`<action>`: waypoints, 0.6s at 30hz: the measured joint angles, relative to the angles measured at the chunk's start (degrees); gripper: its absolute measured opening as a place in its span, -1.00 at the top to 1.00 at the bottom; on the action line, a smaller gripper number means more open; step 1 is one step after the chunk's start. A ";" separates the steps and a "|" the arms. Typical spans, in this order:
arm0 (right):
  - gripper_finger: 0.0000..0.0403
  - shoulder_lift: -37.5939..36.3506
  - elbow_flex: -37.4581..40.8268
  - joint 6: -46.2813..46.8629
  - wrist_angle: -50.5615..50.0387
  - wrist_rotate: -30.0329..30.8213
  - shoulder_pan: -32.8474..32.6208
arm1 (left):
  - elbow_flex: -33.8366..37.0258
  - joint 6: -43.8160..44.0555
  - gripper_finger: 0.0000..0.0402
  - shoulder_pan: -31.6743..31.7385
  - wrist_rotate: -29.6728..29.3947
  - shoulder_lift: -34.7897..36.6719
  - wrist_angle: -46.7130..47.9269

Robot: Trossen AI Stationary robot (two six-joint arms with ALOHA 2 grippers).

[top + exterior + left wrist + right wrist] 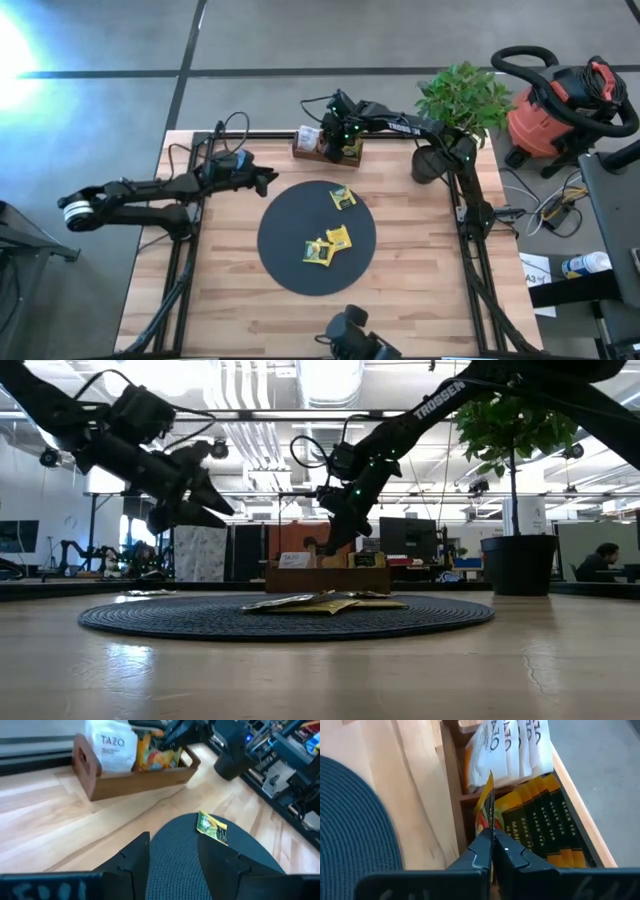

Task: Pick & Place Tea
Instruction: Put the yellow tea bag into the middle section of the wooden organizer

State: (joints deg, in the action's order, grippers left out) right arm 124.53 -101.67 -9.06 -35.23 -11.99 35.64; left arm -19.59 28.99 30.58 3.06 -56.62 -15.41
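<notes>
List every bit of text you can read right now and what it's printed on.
"TAZO": white packets in the wooden tray.
"BLACK TEA": dark-and-yellow packets in the tray, beyond the right gripper, shut on a yellow packet.
"TROSSEN": right arm, low view.
Print on the packet lying on the black disc: too blurred to read.

The table (420, 300) is light wood with smooth boards, and the little tray (135, 780) is darker brown wood. The round black mat (350, 820) looks like woven cloth with bumpy ridges and no shine. The tea packets (342, 197) look like thin shiny paper, and the right gripper (491, 851) has dark, matt, plastic-looking fingers.
</notes>
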 joint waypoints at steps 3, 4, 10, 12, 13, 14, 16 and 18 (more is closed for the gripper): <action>0.95 0.00 0.02 0.38 -0.66 0.20 0.00 | 0.30 -0.20 0.21 0.05 -0.48 2.15 0.89; 0.94 0.00 0.04 1.06 -0.65 0.25 -0.07 | 0.30 -0.41 0.21 0.05 -0.49 2.84 1.39; 0.63 0.00 0.07 2.48 -1.69 2.65 -0.13 | 0.31 -2.10 0.21 0.07 -1.52 5.58 2.93; 0.49 0.00 0.07 2.69 -1.83 3.02 -0.13 | 0.30 -2.12 0.21 0.07 -2.98 6.39 5.11; 0.43 -0.04 0.07 2.69 -2.01 3.02 -0.13 | 0.30 -2.13 0.21 0.07 -3.75 6.85 6.34; 0.37 -0.06 -0.02 2.67 -2.25 3.02 -0.15 | 0.30 -2.13 0.21 0.07 -4.32 7.42 7.81; 0.27 -0.41 -0.55 2.67 -2.56 3.04 -0.20 | 0.30 -2.11 0.21 0.07 -5.97 8.47 10.71; 0.20 -1.09 -1.52 2.62 -2.50 3.04 -0.33 | 0.30 -1.52 0.21 0.07 -8.23 9.59 14.17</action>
State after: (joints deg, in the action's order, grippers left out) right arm 123.44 -103.19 -6.44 -37.74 -8.95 35.31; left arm -19.29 27.47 30.65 -5.17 -47.03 -1.24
